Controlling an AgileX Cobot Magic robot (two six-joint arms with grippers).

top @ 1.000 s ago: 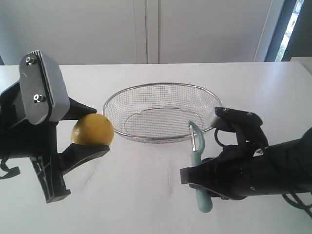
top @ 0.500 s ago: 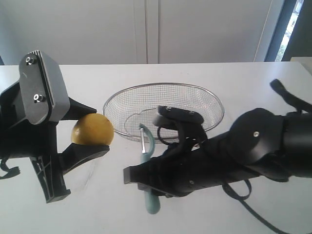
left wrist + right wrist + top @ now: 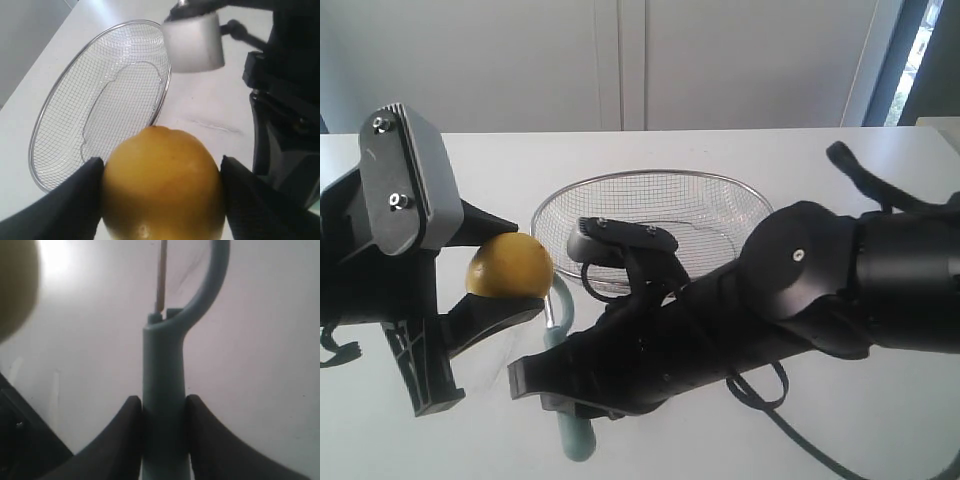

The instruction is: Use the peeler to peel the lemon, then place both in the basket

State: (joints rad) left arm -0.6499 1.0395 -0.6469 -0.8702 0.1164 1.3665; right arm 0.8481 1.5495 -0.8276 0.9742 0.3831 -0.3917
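Note:
My left gripper (image 3: 495, 285) is shut on the yellow lemon (image 3: 510, 265), held above the table at the left; the lemon (image 3: 162, 185) fills the space between both black fingers. My right gripper (image 3: 555, 385) has reached across to the left and is shut on the teal handle of the peeler (image 3: 573, 435). The peeler (image 3: 164, 390) stands upright between the fingers, its Y-shaped head pointing up toward the lemon (image 3: 15, 285). The head sits just right of the lemon; I cannot tell whether it touches. The wire mesh basket (image 3: 650, 177) lies behind, holding nothing.
The bulky right arm (image 3: 800, 290) crosses in front of the basket and hides its front rim. White table (image 3: 880, 420) surface lies all around, with a white wall behind.
The right arm swept left with the peeler, from right of the basket to beside the lemon. The left gripper and lemon stayed still.

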